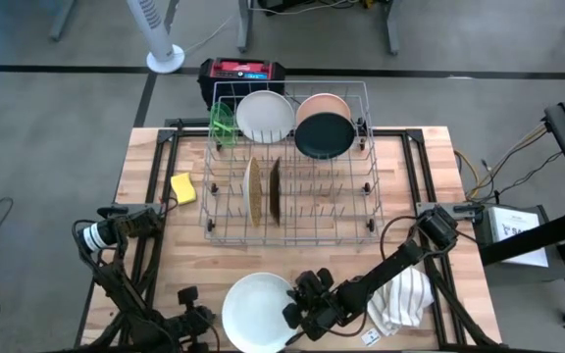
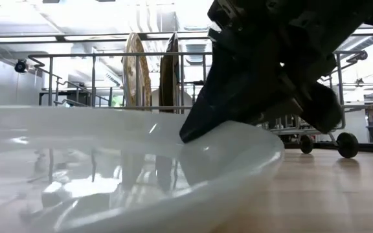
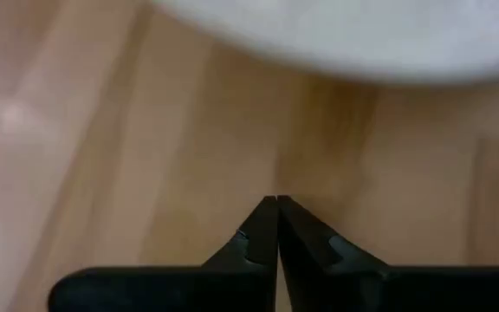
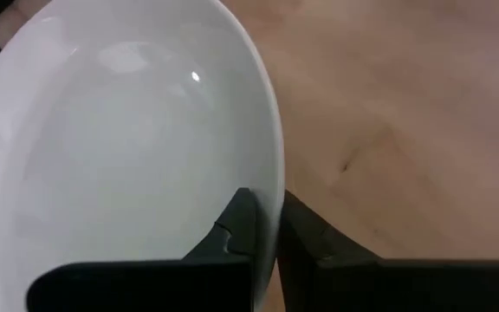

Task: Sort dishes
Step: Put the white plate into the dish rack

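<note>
A large white plate [image 1: 253, 312] lies at the table's near edge; it also shows in the right wrist view [image 4: 128, 147] and the low view [image 2: 109, 162]. My right gripper [image 1: 297, 314] is shut on its right rim. My left gripper [image 1: 199, 322] is shut and empty just left of the plate, over bare wood [image 3: 277, 201]. In the wire rack [image 1: 209, 221], a lime-green dish [image 1: 223, 122] stands on edge at the far end, and a white plate [image 1: 264, 115], a peach dish [image 1: 324, 103] and a black dish [image 1: 324, 135] lie nearly flat there. A tan plate [image 1: 252, 189] and a brown plate [image 1: 275, 188] stand on edge in the middle. My right gripper pinches the plate's right rim [image 4: 274, 173], one finger [image 4: 236, 225] on the inside of the plate and one outside it. The fingers come slanting down from the table's right side [image 2: 203, 123]. Whether the plate is lifted off the table, I cannot tell.
A yellow sponge [image 1: 183, 187] lies left of the rack. A crumpled white cloth [image 1: 403, 297] lies right of the plate under my right arm. A red and black box [image 1: 243, 72] stands behind the rack. Bare wood shows between the rack and the plate.
</note>
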Motion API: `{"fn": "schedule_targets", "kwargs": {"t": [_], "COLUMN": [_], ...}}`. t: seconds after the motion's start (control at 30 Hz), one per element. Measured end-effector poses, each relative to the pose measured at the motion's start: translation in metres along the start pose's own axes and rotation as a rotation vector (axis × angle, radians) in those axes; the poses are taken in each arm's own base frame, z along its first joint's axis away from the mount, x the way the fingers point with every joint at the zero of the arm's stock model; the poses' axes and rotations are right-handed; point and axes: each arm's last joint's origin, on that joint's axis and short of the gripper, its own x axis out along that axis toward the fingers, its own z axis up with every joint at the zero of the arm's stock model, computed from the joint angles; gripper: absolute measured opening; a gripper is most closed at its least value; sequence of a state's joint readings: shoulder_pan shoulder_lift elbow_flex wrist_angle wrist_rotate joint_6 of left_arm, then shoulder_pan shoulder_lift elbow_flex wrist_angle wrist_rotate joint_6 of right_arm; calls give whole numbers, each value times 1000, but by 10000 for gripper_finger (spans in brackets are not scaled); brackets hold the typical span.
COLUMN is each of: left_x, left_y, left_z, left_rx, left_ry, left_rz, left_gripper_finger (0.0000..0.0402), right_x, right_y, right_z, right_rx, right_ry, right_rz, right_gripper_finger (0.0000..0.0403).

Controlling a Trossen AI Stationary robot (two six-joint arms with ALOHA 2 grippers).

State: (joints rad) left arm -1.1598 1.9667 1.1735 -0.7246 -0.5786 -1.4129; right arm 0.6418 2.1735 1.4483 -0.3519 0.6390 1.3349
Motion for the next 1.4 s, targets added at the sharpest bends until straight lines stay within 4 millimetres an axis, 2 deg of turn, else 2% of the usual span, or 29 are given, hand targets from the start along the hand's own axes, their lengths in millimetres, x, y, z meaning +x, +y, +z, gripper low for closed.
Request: {"fn": "schedule_targets", "kwargs": {"t": [0.07,0.13,0.2,0.33,0.4,0.47,0.53,0.7,0.97,1.17,1.4], "left_x": [-13,-34,-59,-109,-125,-136,-139,-134,-127,-121,-102], "left_y": [-4,-11,-19,-34,-38,-41,-41,-35,-24,-19,-14], "left_z": [-1,0,1,5,13,18,22,35,41,52,86], "left_rx": [-28,-47,-38,46,74,124,203,249,218,272,319], "left_ry": [70,52,-74,-431,-572,-628,-633,-648,-677,-707,-694], "left_rz": [-3,-22,-66,-138,-136,-126,-93,-16,56,130,261], "left_gripper_finger": [0,0,0,0,0,0,0,0,0,0,0], "right_x": [-1,-4,-8,-18,-23,-29,-35,-46,-62,-70,-93], "right_y": [0,0,1,3,4,5,6,7,9,9,0], "right_z": [2,5,8,18,22,27,34,46,60,69,88], "right_rx": [-34,-74,-116,-200,-230,-266,-301,-388,-567,-689,-770], "right_ry": [-25,-59,-98,-176,-220,-253,-279,-334,-417,-451,-392], "right_rz": [-5,-12,-18,-32,-43,-52,-58,-82,-146,-193,-197], "right_gripper_finger": [6,6,6,3,2,1,0,0,1,1,1]}}
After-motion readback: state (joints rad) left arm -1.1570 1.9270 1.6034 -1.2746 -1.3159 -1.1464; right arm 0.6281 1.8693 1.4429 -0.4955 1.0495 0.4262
